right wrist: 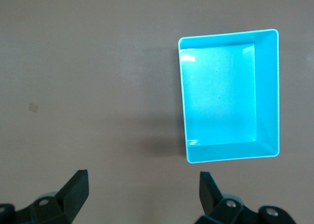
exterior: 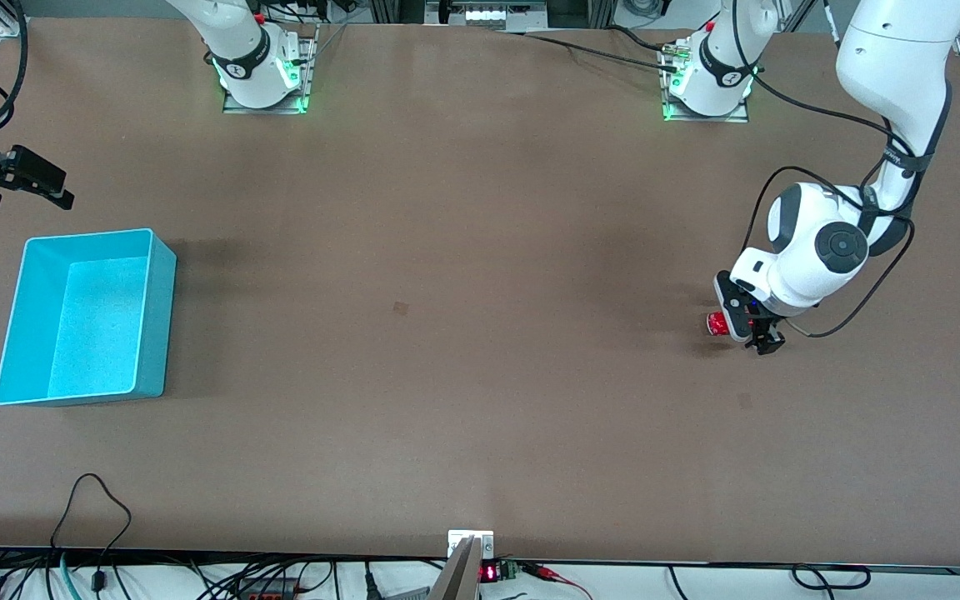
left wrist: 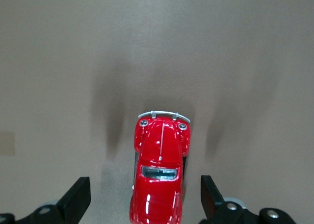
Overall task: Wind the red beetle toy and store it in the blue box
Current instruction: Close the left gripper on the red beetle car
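Observation:
The red beetle toy point(exterior: 717, 323) stands on the table toward the left arm's end. In the left wrist view the red beetle toy point(left wrist: 159, 172) lies between my left gripper's two fingers with a gap on each side. My left gripper point(exterior: 751, 331) point(left wrist: 145, 198) is open and low around it, not touching. The blue box point(exterior: 160, 325) stands empty toward the right arm's end and also shows in the right wrist view point(right wrist: 268, 91). My right gripper point(exterior: 20, 188) point(right wrist: 143, 192) is open and empty, waiting above the table beside the box.
Bare brown tabletop lies between the toy and the box. The arm bases point(exterior: 263, 75) stand along the table edge farthest from the front camera. Cables point(exterior: 97, 508) run along the nearest edge.

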`<state>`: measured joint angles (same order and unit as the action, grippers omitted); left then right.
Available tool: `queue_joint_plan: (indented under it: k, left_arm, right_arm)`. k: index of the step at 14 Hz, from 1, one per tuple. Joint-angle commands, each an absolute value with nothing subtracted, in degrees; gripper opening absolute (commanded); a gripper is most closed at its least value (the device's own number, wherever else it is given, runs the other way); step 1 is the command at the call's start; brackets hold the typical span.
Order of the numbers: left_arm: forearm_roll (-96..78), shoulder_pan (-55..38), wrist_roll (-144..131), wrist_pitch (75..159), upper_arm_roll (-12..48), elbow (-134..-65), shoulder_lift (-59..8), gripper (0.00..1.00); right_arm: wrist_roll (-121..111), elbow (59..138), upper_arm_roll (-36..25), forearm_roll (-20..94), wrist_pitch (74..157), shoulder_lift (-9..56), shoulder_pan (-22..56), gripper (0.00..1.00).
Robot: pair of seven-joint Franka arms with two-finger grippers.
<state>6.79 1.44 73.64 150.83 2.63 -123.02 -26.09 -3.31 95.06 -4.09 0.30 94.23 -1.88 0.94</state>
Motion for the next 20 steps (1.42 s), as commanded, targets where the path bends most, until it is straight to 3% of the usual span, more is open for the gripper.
queue_joint_plan:
  k: [1,2,3,5,8,20]
  left_arm:
    - [7.56,2.11,78.73,151.52,2.81,-123.49,-25.75,0.72]
    - [7.56,2.11,79.01,151.52,2.81,-123.49,-25.75,0.56]
    - [7.56,2.11,79.01,151.52,2.81,-123.49,-25.84,0.48]
    - [7.56,2.02,78.93,151.52,2.81,-123.49,-25.84,0.45]
    - [7.56,1.93,79.28,151.17,3.07,-123.75,-25.93,0.31]
    - [7.56,2.11,86.13,150.91,3.16,-123.05,-28.12,0.26]
  right_arm:
    - [-3.87,94.75,-4.13,0.26,94.48,-2.02,0.79,1.00]
    - [-3.87,94.75,-4.13,0.26,94.48,-2.02,0.79,1.00]
    - [-3.87,94.75,-4.13,0.26,94.48,-2.02,0.79,1.00]
    - [-3.87,94.75,-4.13,0.26,94.48,-2.02,0.79,1.00]
    - [-3.87,94.75,-4.13,0.26,94.57,-1.93,0.70,1.00]
    - [-3.87,94.75,-4.13,0.35,94.48,-1.93,0.62,1.00]
